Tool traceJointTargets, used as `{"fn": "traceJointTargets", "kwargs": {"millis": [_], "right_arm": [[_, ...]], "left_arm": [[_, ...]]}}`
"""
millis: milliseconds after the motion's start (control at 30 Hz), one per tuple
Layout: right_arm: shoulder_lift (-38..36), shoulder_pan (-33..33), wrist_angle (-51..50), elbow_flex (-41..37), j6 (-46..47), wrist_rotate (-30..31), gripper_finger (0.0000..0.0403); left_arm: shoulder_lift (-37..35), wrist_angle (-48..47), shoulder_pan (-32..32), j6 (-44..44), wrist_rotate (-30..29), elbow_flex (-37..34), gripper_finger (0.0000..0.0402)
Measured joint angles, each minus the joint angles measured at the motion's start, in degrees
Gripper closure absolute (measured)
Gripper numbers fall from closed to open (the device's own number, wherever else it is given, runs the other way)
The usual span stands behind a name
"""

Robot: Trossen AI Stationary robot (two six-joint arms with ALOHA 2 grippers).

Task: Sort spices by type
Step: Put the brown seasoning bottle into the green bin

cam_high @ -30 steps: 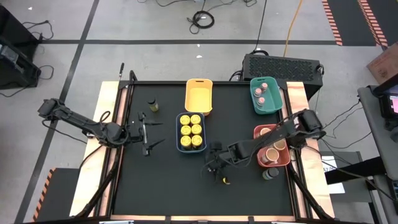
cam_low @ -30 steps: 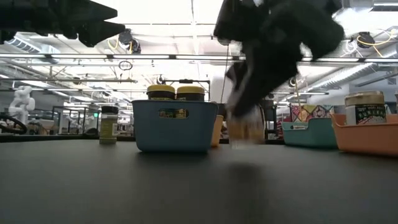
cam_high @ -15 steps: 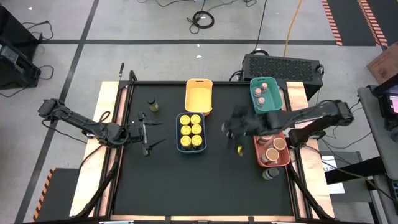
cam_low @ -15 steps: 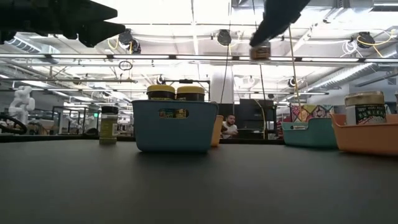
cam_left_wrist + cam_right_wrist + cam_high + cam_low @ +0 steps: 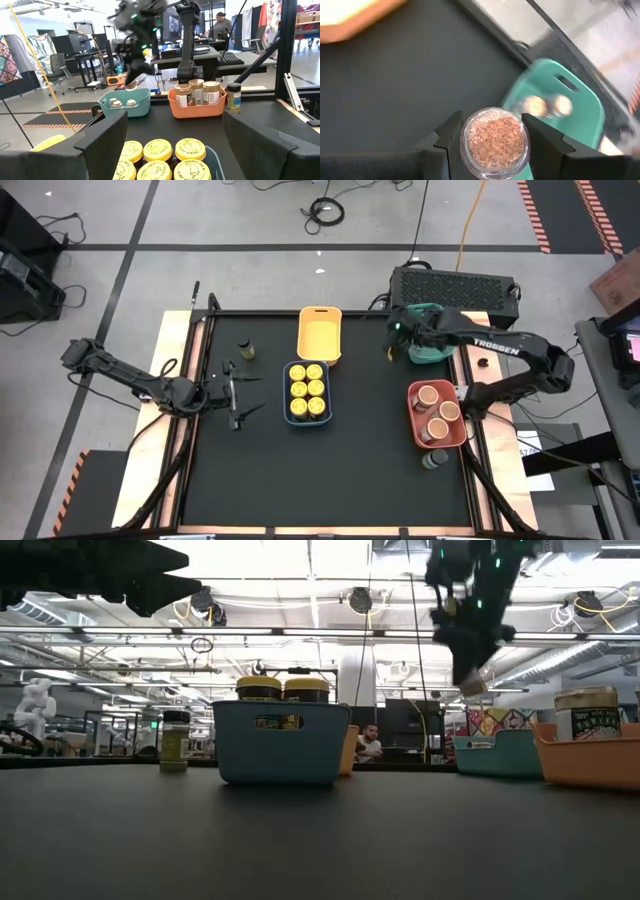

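Observation:
My right gripper hangs above the table's far right part, beside the green tray, shut on a small spice jar of pinkish-brown granules. The low view shows that jar high above the table. Three pink-lidded jars stand in the green tray. Six yellow-lidded jars fill the blue tray. Three peach-topped tubs stand in the red tray. My left gripper waits open at the table's left, with nothing between its fingers. My right gripper pinches the jar's round side wall between its two fingers, one on each side. The fingers slant down from above. A round, clear end of the jar faces the wrist camera. The jar hangs tilted below the fingers, lifted clear of the table.
An empty yellow tray sits at the far middle. A lone dark-lidded jar stands at the far left, and another jar stands just beyond the red tray's near end. Bare black tabletop spans the near half.
My right gripper has swung fast from the near middle of the table up and toward the far right, to the green tray's side, rolling and tipping downward as it went. The jar has travelled with it, lifted clear of the table throughout.

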Motion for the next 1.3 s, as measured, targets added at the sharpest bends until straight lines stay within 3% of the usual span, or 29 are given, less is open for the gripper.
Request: {"fn": "traceJointTargets", "kwargs": {"millis": [233, 567, 1300], "right_arm": [[0.0, -14.1, 8.3, -6.1, 2.4, 0.7, 0.0246], [0.0, -22.1, 18.9, -15.1, 5.0, 2.4, 0.0244], [5.6, -22.2, 26.2, -21.4, 6.2, 6.7, 0.0243]], "left_arm": [[0.0, -1.2, 0.0, -0.1, 0.0, 0.0, 0.0072], [0.0, -2.7, 0.0, -1.5, 0.0, 0.0, 0.0072], [0.0, -2.8, 0.0, -1.7, 0.0, 0.0, 0.0072]]}}
